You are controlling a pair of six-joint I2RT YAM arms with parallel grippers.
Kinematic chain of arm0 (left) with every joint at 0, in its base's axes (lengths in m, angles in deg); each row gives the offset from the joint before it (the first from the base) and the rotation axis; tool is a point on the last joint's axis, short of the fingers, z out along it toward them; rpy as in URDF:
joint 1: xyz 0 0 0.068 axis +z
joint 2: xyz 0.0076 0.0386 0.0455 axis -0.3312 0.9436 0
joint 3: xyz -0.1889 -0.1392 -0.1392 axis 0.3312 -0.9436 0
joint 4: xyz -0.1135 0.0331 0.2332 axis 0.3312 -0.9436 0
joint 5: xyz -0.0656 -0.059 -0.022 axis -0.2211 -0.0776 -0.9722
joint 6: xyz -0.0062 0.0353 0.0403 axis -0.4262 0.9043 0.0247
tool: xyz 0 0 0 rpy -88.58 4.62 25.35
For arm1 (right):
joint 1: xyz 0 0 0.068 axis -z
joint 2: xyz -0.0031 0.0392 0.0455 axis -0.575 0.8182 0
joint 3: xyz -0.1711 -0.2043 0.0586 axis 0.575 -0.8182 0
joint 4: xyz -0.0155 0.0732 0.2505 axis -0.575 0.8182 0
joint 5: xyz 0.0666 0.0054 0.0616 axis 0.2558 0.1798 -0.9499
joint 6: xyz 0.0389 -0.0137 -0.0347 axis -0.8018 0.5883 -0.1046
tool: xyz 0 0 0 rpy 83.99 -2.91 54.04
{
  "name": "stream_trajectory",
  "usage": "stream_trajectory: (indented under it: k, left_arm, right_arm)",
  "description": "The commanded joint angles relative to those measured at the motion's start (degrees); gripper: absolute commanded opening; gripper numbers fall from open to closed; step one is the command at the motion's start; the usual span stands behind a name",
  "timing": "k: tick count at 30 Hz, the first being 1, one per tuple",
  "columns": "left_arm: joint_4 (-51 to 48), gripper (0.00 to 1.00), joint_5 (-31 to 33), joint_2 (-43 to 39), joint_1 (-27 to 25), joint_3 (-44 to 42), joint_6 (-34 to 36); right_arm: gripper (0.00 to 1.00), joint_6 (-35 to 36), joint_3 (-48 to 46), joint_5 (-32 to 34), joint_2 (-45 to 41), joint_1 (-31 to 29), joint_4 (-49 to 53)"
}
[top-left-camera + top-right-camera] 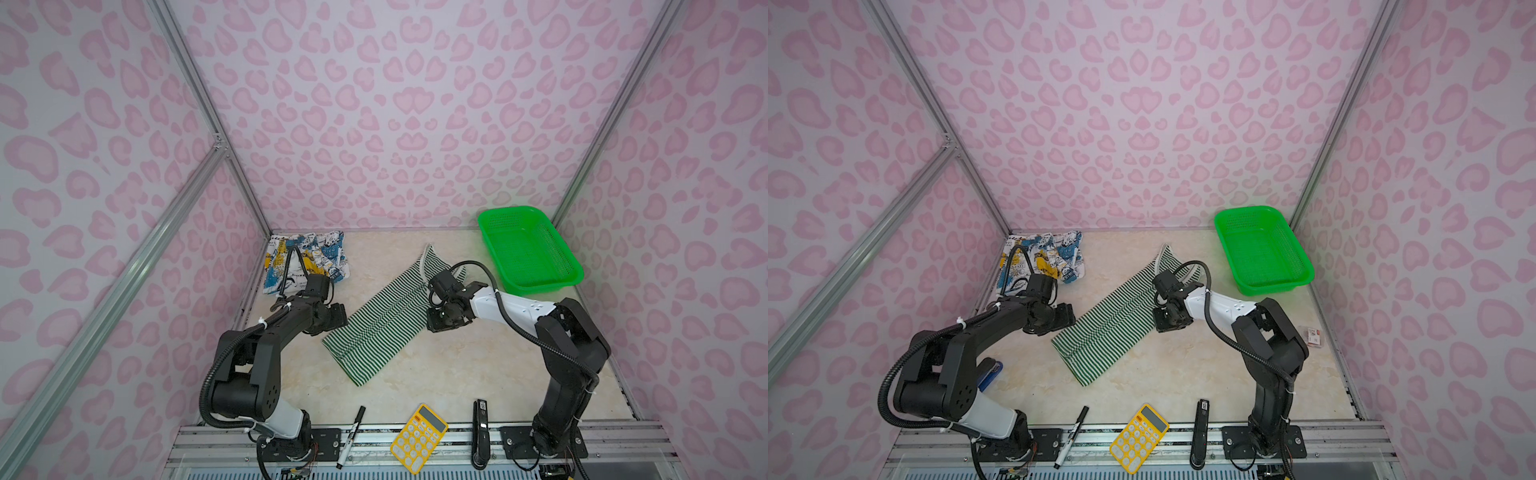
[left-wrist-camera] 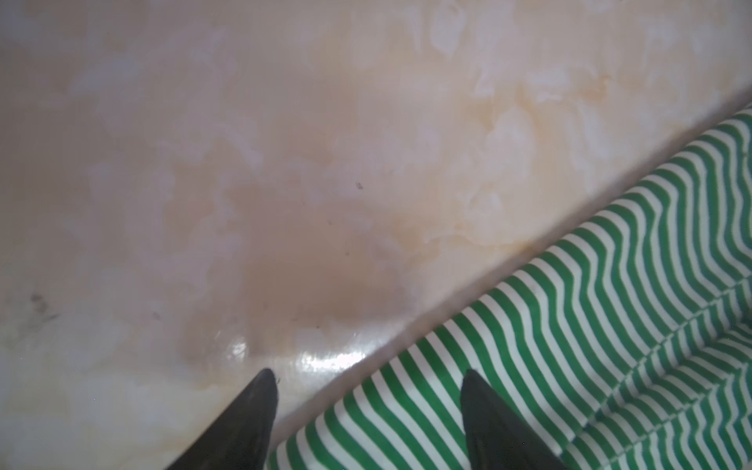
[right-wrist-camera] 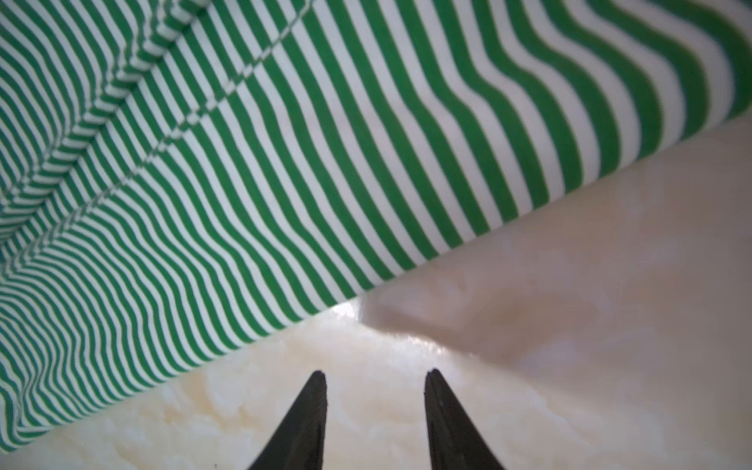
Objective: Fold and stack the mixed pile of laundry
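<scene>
At the striped garment's (image 1: 386,320) sides, left end effector (image 2: 367,372) tilts down, released, astride its edge; right end effector (image 3: 376,372) likewise, released.

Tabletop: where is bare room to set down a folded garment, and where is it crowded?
Bare: the back strip between the printed garment and the striped garment; the front patch bordered by the striped garment, the right arm and the calculator. Crowded: the front edge with marker, calculator and black stapler; the back right corner, filled by the basket.

Overhead pair; wrists near striped garment (image 2: 569,325)
</scene>
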Motion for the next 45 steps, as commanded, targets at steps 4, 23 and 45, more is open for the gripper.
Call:
stream_trajectory:
  k: [4, 23, 45]
  left_arm:
    - [3.8, 0.71, -3.5, 0.9, 0.0, -3.2, -1.5]
    - [4.8, 0.52, -13.9, -4.2, -17.9, -9.0, -7.8]
    - [8.8, 0.49, -8.0, -5.9, -35.4, -8.5, -21.4]
  right_arm:
    - [0.34, -2.8, 3.6, -4.3, 7.0, 5.3, -7.2]
    - [0.41, 9.9, 35.4, 5.2, 19.4, 13.9, 14.4]
    - [0.60, -6.8, -24.9, -2.5, -25.4, 2.8, 5.2]
